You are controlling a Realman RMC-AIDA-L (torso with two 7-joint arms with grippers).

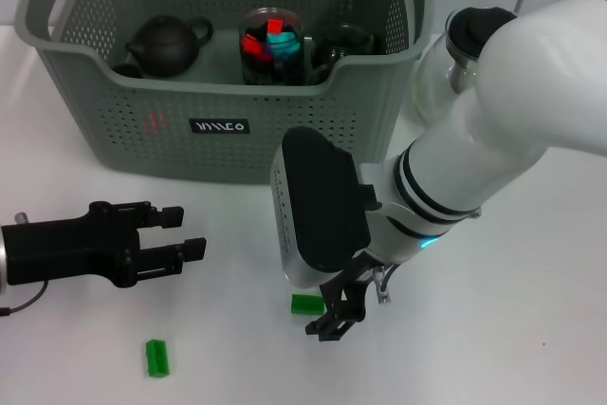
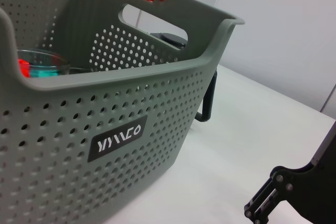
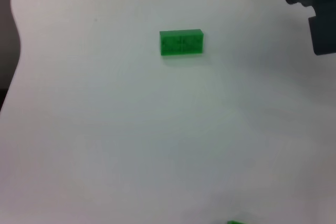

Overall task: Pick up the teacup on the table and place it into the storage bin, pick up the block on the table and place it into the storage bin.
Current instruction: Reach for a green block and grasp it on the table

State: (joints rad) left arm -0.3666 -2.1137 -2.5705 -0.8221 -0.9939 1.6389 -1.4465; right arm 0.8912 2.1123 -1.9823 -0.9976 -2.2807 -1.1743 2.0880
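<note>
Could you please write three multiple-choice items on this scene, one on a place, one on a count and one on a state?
1. Where is the dark teapot?
A. inside the storage bin
B. on the table beside the bin
C. in the left hand

2. How many green blocks lie on the table in the head view?
A. one
B. two
C. four

3. What is the left hand doing?
A. holding a block
B. holding a teacup
C. open and holding nothing

Answers:
1 A, it sits behind the bin's perforated front wall.
2 B, one block beside the right hand, another nearer the left.
3 C, its fingers stand apart over bare table.
</note>
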